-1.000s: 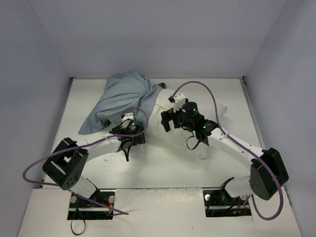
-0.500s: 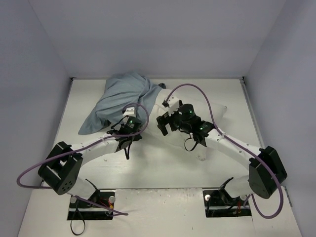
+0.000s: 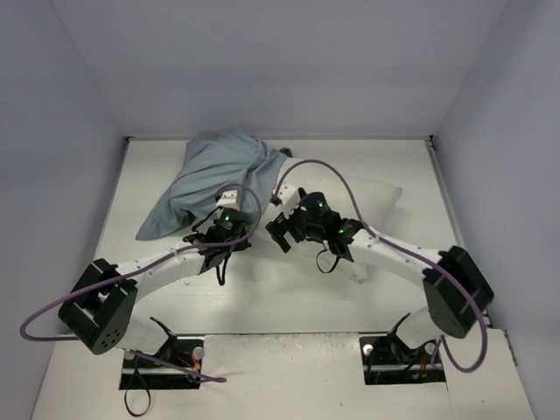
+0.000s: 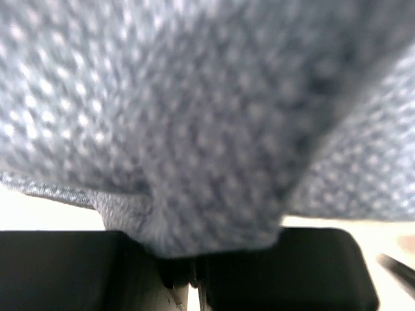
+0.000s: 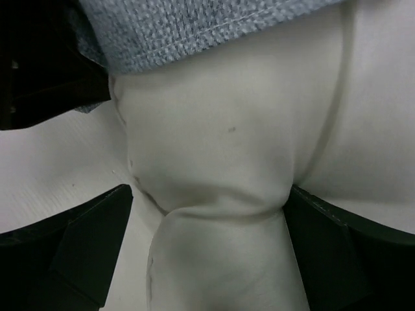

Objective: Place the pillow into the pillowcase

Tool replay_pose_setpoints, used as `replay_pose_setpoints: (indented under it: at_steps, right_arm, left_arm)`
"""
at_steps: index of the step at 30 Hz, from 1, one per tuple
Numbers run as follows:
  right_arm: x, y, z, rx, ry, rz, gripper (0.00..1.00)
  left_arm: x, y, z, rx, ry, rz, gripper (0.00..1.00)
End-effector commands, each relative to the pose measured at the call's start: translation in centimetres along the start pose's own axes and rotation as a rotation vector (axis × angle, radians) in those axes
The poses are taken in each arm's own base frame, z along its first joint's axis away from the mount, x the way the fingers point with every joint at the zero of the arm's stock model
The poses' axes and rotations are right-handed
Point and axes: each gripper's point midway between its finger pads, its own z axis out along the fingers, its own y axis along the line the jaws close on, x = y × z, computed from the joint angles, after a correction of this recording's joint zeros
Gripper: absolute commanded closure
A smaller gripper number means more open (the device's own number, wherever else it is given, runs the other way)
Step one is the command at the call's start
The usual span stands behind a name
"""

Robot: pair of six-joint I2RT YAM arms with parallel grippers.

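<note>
Since a second ago my left gripper (image 4: 194, 285) has snapped closed, and the right arm has slid toward frame left. The left jaws now pinch a fold of the pillowcase (image 3: 214, 171), which is bunched at upper left of the overhead view. My right gripper (image 5: 207, 217) is spread wide, with an end of the pillow (image 5: 220, 142) bulging between its fingers and the pillowcase hem just above. The pillow stretches right of centre. White table (image 3: 289, 297), pale grey walls (image 3: 262, 70).

The pillowcase (image 4: 207, 116) is coarse-woven matt cloth; the pillow (image 5: 220, 149) smooth matt fabric.
</note>
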Motion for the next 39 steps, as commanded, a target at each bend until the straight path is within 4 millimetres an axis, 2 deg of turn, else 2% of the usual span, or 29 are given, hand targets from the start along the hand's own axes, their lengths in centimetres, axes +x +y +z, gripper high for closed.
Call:
replay_pose_setpoints:
  at_steps: [1,2,4,5,6,8,9,10,12,14,15,17,21,22,24,26,27,28,29,30,31,32,33,35,36,37,38,39]
  right_arm:
    - [0.4,1.4,2.7,-0.074,0.014,0.005,0.05]
    - [-0.6,1.6,3.3,-0.097,-0.002,0.014,0.4]
    - [-1.2,2.3,4.8,-0.157,-0.005,0.068,0.94]
    - [-2.5,2.1,5.2,-0.175,-0.03,0.082,1.0]
    - [-6.8,0.7,5.8,-0.175,-0.111,0.091,1.0]
    - [-12.2,-0.6,5.4,-0.194,-0.216,0.123,1.0]
    - [-16.9,-2.0,4.6,-0.186,-0.312,0.121,1.0]
    - [-17.7,-3.5,5.0,-0.182,-0.328,0.143,1.0]
    - [-19.2,-3.4,5.8,-0.212,-0.348,0.178,1.0]
    - [-18.6,-2.5,6.7,-0.22,-0.328,0.196,1.0]
    - [-17.2,-2.1,7.6,-0.218,-0.303,0.212,1.0]
    - [-16.2,-1.3,8.1,-0.235,-0.299,0.262,1.0]
    - [-14.0,0.2,9.1,-0.236,-0.266,0.265,1.0]
    - [-13.8,0.3,9.1,-0.234,-0.261,0.263,1.0]
    - [-13.6,-0.1,8.8,-0.192,-0.263,0.249,1.0]
    - [-12.2,-0.4,8.4,-0.157,-0.24,0.252,1.0]
    - [-12.5,-0.6,7.7,-0.135,-0.252,0.246,1.0]
    - [-10.9,-1.1,7.7,-0.087,-0.224,0.261,1.0]
    - [-10.3,-1.4,7.4,-0.059,-0.218,0.272,1.0]
    - [-10.7,-1.9,6.5,-0.033,-0.243,0.277,1.0]
    - [-10.1,-2.6,6.0,0.021,-0.241,0.307,1.0]
    - [-7.6,-2.7,5.8,0.052,-0.2,0.326,1.0]
    - [-8.0,-3.2,4.5,0.085,-0.226,0.335,1.0]
    - [-6.3,-4.5,3.0,0.19,-0.222,0.394,1.0]
    - [-4.8,-4.9,1.3,0.237,-0.22,0.42,1.0]
    - [-4.1,-5.2,0.2,0.273,-0.227,0.446,1.0]
    - [-4.7,-5.9,-1.9,0.324,-0.277,0.483,1.0]
    - [-1.9,-5.7,-2.5,0.353,-0.241,0.5,1.0]
  left_arm:
    - [-4.7,-4.4,-2.2,0.167,-0.119,-0.016,1.0]
    - [-5.2,-4.9,-2.8,0.196,-0.129,-0.015,1.0]
    - [-5.9,-6.4,-3.9,0.264,-0.128,-0.008,1.0]
    - [-6.2,-7.3,-4.6,0.297,-0.133,0.012,1.0]
    - [-7.3,-8.9,-6.1,0.368,-0.148,0.017,1.0]
    - [-8.4,-11.3,-8.4,0.468,-0.167,0.042,1.0]
    - [-9.1,-12.6,-9.6,0.521,-0.173,0.045,1.0]
    - [-10.5,-15.1,-12.0,0.629,-0.184,0.053,1.0]
    - [-10.6,-18.5,-15.2,0.738,-0.196,0.109,1.0]
    - [-11.2,-21.0,-17.9,0.843,-0.209,0.144,1.0]
    - [-11.3,-21.2,-18.2,0.844,-0.221,0.161,1.0]
    - [-11.1,-21.1,-18.2,0.848,-0.227,0.18,1.0]
    - [-8.7,-19.6,-15.2,0.761,-0.146,0.204,1.0]
    - [-8.2,-19.3,-14.4,0.732,-0.129,0.206,1.0]
    - [-7.5,-17.4,-12.7,0.624,-0.101,0.196,1.0]
    - [-7.3,-16.6,-12.1,0.582,-0.092,0.185,1.0]
    - [-7.2,-15.9,-11.7,0.544,-0.089,0.176,1.0]
    - [-7.1,-15.9,-11.4,0.541,-0.086,0.161,1.0]
    - [-6.8,-16.0,-11.3,0.545,-0.083,0.157,1.0]
    - [-6.8,-16.2,-11.0,0.549,-0.084,0.148,1.0]
    - [-6.5,-16.4,-10.3,0.546,-0.072,0.145,1.0]
    - [-6.5,-16.6,-10.0,0.55,-0.069,0.147,1.0]
    - [-6.4,-16.7,-9.6,0.545,-0.064,0.143,1.0]
    - [-6.5,-17.2,-8.2,0.547,-0.042,0.137,1.0]
    - [-6.3,-17.4,-7.6,0.546,-0.03,0.137,1.0]
    - [-5.8,-17.8,-6.6,0.552,-0.004,0.142,1.0]
    - [-6.1,-18.4,-6.1,0.566,-0.01,0.138,1.0]
    - [-5.7,-18.5,-5.4,0.565,0.008,0.142,1.0]
